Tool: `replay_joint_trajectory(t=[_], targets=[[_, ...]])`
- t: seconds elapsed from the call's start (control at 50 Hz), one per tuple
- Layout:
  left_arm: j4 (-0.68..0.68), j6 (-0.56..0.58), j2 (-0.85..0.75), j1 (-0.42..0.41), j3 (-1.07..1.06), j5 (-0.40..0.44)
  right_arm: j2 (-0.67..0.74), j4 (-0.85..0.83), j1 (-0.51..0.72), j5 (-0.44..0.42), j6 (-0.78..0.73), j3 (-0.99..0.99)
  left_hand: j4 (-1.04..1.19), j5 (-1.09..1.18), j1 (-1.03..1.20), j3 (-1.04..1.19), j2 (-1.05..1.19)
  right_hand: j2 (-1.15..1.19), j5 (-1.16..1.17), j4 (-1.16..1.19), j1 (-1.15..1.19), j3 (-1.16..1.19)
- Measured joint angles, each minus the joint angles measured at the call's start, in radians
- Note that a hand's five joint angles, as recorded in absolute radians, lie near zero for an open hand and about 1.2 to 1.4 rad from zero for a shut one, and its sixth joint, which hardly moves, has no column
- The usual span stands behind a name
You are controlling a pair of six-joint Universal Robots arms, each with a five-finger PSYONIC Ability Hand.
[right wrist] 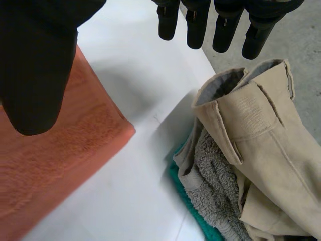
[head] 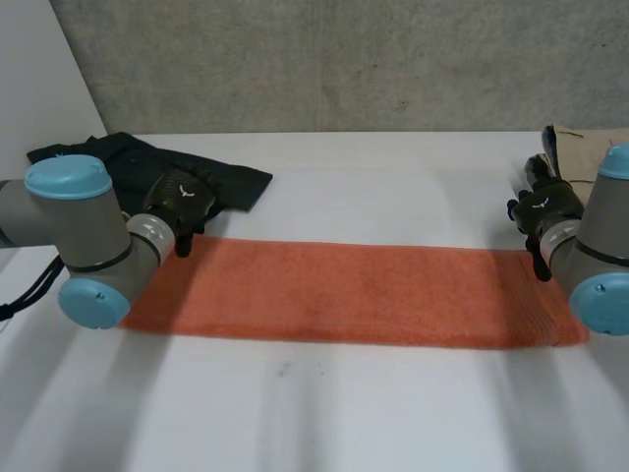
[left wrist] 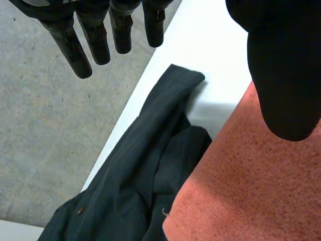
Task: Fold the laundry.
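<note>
Left hand (head: 183, 202) above the far left corner of the orange towel (head: 354, 293), spread wide, nothing held. In the left wrist view, fingers (left wrist: 95, 42) straight and a little apart, reaching out past the towel's left end; thumb over the towel's own surface. No telling from these views whether the thumb touches the cloth.

Right hand (head: 541, 210) above the towel's far right corner, likewise opened wide and empty. In the right wrist view, fingers (right wrist: 225, 27) straight, pointing out beyond the towel's right end; thumb hanging over the towel.

Towel folded into a long narrow strip, lying flat on the white table (head: 393, 187), stretched from one hand to the other, edges fairly even, surface smooth.

Just beyond the towel's far left corner, close against it: a crumpled dark garment (left wrist: 135, 175), partly hidden behind the left arm in the head view.

Off the towel's right end, apart from it with a strip of bare table between: a small heap of laundry, with a beige garment (right wrist: 268, 145) on top, a grey terry cloth (right wrist: 215, 183) under it, and a teal cloth (right wrist: 203, 225) showing at the heap's edge nearest the towel.
</note>
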Motion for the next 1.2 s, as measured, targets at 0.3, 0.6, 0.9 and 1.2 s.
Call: replay_joint_trajectory(t=[0.3,0.6,0.9,1.2], targets=[[-0.011,-0.109,0.354,0.012,-0.333,0.012,-0.366,0.160,-0.106,-0.223,0.185,0.332,0.000,0.000,0.000,0.000,0.000,0.081,0.068,0.079,0.054,0.079],[0.068,-0.150,0.466,0.023,-0.543,0.081,-0.417,0.035,-0.330,-0.434,0.197,0.627,0.000,0.000,0.000,0.000,0.000,0.248,0.253,0.261,0.242,0.257],[0.089,-0.210,0.461,0.027,-0.543,0.084,-0.292,-0.147,-0.356,-0.398,0.168,0.633,0.000,0.000,0.000,0.000,0.000,0.968,0.931,0.980,0.881,0.974],[0.090,-0.219,0.568,0.054,-0.602,0.084,-0.464,-0.172,-0.578,-0.353,-0.192,0.589,0.000,0.000,0.000,0.000,0.000,0.968,0.947,0.987,0.881,0.975]])
